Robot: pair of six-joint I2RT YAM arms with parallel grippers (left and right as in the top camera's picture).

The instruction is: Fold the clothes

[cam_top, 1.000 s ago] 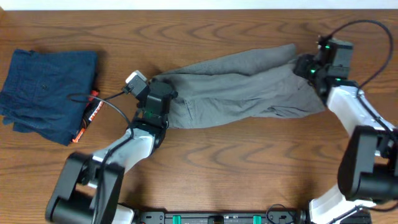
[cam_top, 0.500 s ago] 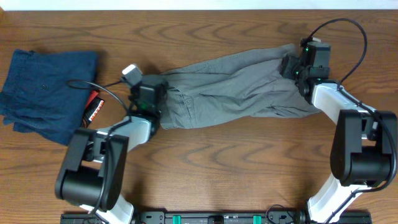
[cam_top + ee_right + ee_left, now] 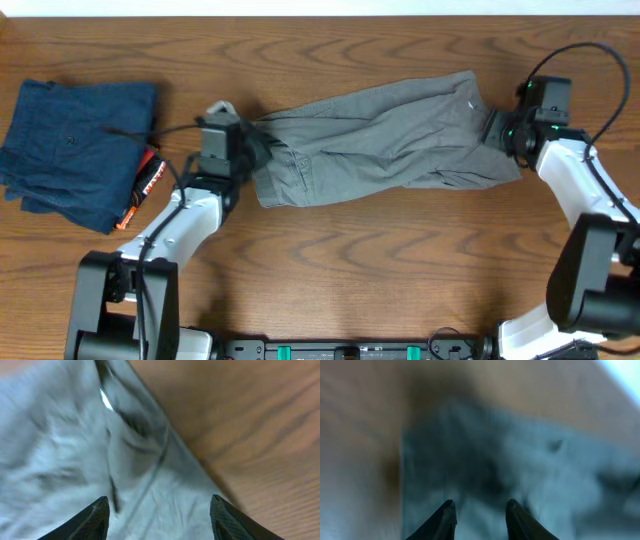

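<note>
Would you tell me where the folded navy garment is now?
In the overhead view, the navy garment lies at the far left, left of the left gripper and apart from the grey shorts.

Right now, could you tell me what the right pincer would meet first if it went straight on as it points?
Most likely the grey shorts: in the right wrist view the open right pincer points at their rumpled fabric, with nothing in between. Depth is unclear.
</note>
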